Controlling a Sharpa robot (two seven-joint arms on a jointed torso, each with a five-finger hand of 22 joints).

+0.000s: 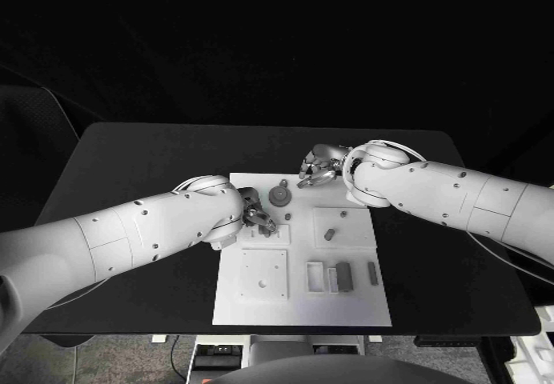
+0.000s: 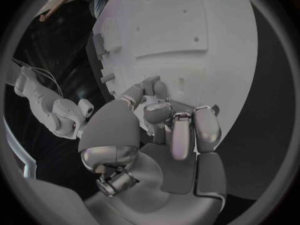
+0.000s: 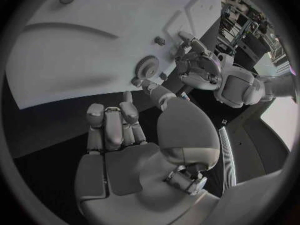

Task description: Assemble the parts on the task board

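The white task board (image 1: 347, 308) lies mid-table. My left hand (image 1: 256, 214) is at the board's left side, its fingers curled together and pinching a small grey part (image 1: 266, 227) down against the board (image 2: 187, 25). This left hand (image 3: 200, 67) is also visible from the right wrist. My right hand (image 1: 318, 166) hovers at the board's far edge, just beyond a grey gear (image 1: 279, 194). In the right wrist view this hand (image 3: 125, 135) has bent fingers, its thumb reaches toward the gear (image 3: 148, 65), and it holds nothing.
A short grey peg (image 1: 329, 234) stands in a square plate on the board's right. Nearer the front lie a square plate with a hole (image 1: 263, 274), a white frame (image 1: 315, 276) and two grey bars (image 1: 343, 276). Black table (image 1: 138, 160) surrounds the board.
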